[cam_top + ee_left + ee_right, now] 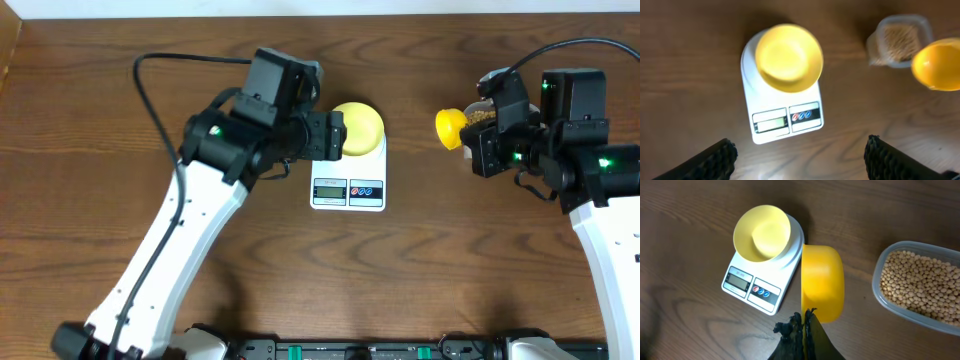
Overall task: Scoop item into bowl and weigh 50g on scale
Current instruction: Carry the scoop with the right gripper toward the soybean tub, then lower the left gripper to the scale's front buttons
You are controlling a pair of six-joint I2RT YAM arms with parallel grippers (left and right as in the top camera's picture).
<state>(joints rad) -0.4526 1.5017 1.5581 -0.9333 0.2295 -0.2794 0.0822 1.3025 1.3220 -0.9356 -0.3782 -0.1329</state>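
Right gripper (pixel 802 327) closed on the yellow scoop (pixel 822 282), which is held on its side over the worktop (pixel 100 200), between scale (pixel 752 285) and clear tub (pixel 880 292). Left gripper (pixel 801 158) spread wide, holding nothing, above the scale's left edge. Bowl (pixel 762 232) sits on the scale platform, empty. Beans (pixel 920 282) lie in the tub, far right.
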